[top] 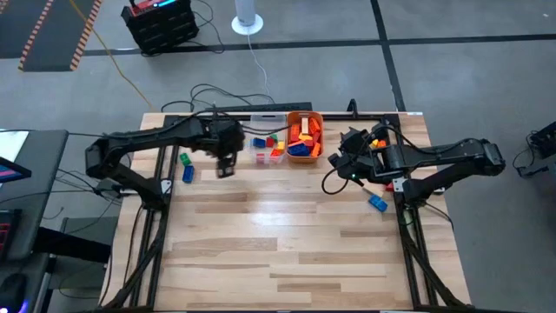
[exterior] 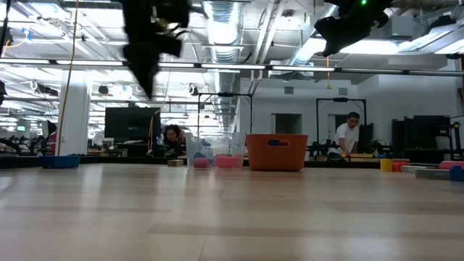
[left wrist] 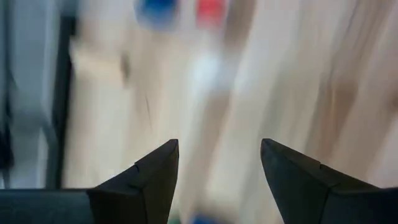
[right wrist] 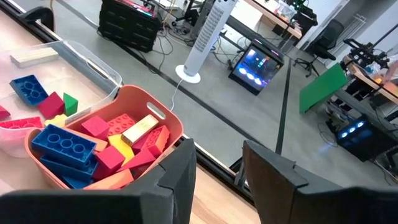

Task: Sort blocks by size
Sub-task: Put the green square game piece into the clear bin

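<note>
Blocks (top: 186, 165) lie loose by the table's left edge, others fill the orange tub (top: 305, 137), and the left gripper (top: 225, 164) hangs open and empty nearby, probably needing to drop onto one while the right gripper (top: 347, 159) waits open.

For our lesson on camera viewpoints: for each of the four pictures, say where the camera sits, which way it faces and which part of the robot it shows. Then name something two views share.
High view: above the table, looking straight down; both arms show.
Low view: at table-top height, looking level into the room; both arms hang from above.
Left wrist view: on the left arm, facing the tabletop; left gripper open.
Right wrist view: on the right arm, facing the table's far edge; right gripper open.
Shared: the orange tub of blocks shows in the high, low and right wrist views.
</note>
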Controlling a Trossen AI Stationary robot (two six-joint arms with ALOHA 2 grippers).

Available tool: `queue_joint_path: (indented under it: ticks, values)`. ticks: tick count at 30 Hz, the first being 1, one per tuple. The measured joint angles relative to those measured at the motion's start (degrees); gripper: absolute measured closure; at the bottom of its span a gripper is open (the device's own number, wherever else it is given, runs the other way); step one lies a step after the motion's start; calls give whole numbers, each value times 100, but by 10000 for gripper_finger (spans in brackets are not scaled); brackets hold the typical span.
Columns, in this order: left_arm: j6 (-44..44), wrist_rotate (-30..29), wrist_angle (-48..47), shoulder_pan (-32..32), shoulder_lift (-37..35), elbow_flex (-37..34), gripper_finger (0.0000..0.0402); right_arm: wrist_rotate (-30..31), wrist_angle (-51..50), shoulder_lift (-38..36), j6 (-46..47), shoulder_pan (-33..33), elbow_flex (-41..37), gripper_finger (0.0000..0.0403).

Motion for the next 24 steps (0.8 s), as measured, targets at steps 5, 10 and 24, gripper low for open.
queue_joint_path:
  ticks: [5, 10, 24]
  values:
    - [-1452, 4, -1611, -29, -5, -194, 180, 0, 74, 0, 0, -9, 0, 240]
    - [-2451, 9, -1652, 9, -53, -1153, 180, -7, 69, 0, -2, 17, 0, 240]
    - [-2381, -125, -491, 1442, -343, -2516, 180, -9, 61, 0, -15, 35, 0, 240]
